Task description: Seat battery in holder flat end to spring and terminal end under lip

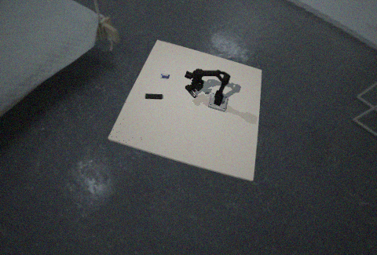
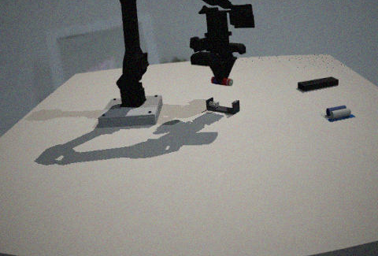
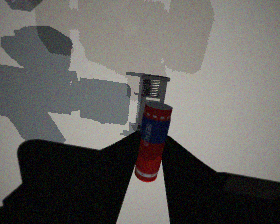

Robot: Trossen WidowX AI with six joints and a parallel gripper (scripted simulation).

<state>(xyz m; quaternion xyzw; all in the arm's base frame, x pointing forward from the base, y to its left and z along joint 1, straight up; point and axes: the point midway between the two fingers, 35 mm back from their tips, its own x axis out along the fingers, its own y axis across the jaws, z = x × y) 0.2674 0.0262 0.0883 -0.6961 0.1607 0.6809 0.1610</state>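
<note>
My gripper (image 2: 222, 78) (image 3: 151, 137) is shut on the red and blue battery (image 2: 227, 82) (image 3: 151, 150), gripped around its middle. The battery lies roughly level, in the air above the black holder (image 2: 226, 109) (image 3: 150, 76). In the wrist view its plain grey end points toward the holder's end with the coiled spring (image 3: 154, 88), and its long axis runs nearly along the holder. The battery and fingers hide the holder's other end there. In the exterior view the holder stands upright on the table, empty, with a clear gap below the battery.
A black block (image 1: 154, 96) (image 2: 318, 83) lies far out from the arm's base (image 1: 217, 106) (image 2: 127, 116). A blue and white cylindrical item (image 1: 165, 76) (image 2: 339, 113) lies near that block. Small dark specks dot one corner of the tabletop (image 1: 181, 130) (image 2: 197, 198).
</note>
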